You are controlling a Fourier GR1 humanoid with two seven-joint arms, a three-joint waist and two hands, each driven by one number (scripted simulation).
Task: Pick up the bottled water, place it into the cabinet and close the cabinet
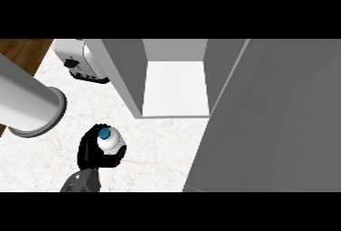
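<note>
Only the head view is on my screen. The left hand (92, 152) comes up from the lower edge, left of centre, on a short stretch of grey forearm. Its black fingers are wrapped round the bottled water (108, 139). I see the bottle almost straight from above: a blue cap in the middle of a pale round body, with the hand covering its left and lower sides and one fingertip hooked round on the right. I cannot tell from this angle whether the bottle stands on the counter (160, 149) or hangs just above it.

The bottle is outside the cabinet (126, 76), over the white marbled counter, below and to the left of the cabinet's opening. The cabinet is open, and its pale inner floor (177, 85) shows between grey side walls. The cabinet door (279, 117) is swung out and fills most of the right side of the view as a broad grey panel, well apart from the hand.

At the top left a silver toaster (83, 61) sits on the counter just beside the cabinet's left wall. A large grey cylinder (26, 97) with a flanged end reaches in from the left edge (I cannot say what it is). It is near the hand but not touching it. A strip of brown wood (23, 47) shows in the top left corner beyond the counter.
</note>
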